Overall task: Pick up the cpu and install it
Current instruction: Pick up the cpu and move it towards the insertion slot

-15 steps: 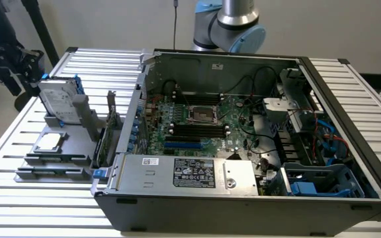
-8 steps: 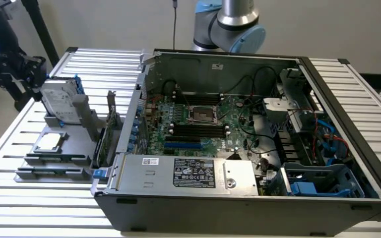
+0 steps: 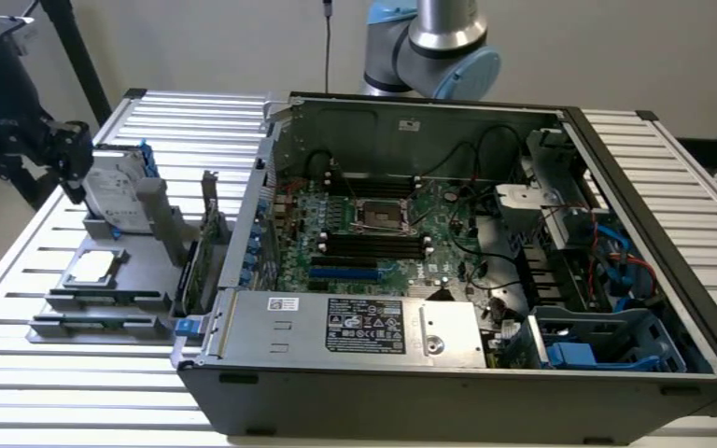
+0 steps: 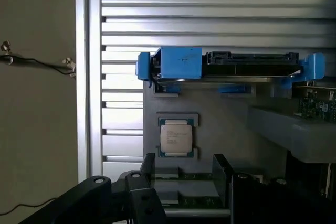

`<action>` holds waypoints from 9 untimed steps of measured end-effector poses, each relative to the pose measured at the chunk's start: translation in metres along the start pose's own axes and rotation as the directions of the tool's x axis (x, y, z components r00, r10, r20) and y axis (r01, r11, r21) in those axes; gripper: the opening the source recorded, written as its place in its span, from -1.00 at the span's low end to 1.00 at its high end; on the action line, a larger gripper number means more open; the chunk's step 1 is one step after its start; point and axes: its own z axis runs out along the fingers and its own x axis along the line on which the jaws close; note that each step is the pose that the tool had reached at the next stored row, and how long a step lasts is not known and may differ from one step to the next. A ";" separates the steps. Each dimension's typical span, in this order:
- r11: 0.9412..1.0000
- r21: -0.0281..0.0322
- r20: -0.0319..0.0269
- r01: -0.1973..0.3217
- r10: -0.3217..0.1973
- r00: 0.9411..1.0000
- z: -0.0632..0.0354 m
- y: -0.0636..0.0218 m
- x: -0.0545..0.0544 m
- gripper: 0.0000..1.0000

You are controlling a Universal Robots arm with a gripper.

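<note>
The cpu (image 3: 94,268), a small flat silver square, lies in its recess on the grey holder (image 3: 147,275) at the exterior view's left, beside the open computer case. In the wrist view the cpu (image 4: 176,137) lies flat with its printed top showing. My gripper (image 3: 70,157) hangs above the table, over the holder and apart from the cpu. In the wrist view the gripper (image 4: 185,174) has its black fingers (image 4: 149,167) spread apart with nothing between them. The motherboard's cpu socket (image 3: 377,217) sits in the middle of the case.
A silver hard drive in a blue frame (image 3: 119,191) (image 4: 231,62) stands on edge at the holder's far end. Memory sticks (image 3: 100,301) lie in slots nearer than the cpu. The case's metal walls (image 3: 240,243) rise beside the holder. The slatted table edge (image 4: 86,77) is close.
</note>
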 end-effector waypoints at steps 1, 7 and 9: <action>1.000 0.000 0.000 0.000 0.000 1.000 0.0018 -0.0008 0.000 0.12; 1.000 -0.001 0.000 0.000 0.000 1.000 0.0125 -0.0053 0.000 0.12; 1.000 -0.001 0.000 0.000 0.000 1.000 0.0162 -0.0058 0.000 0.12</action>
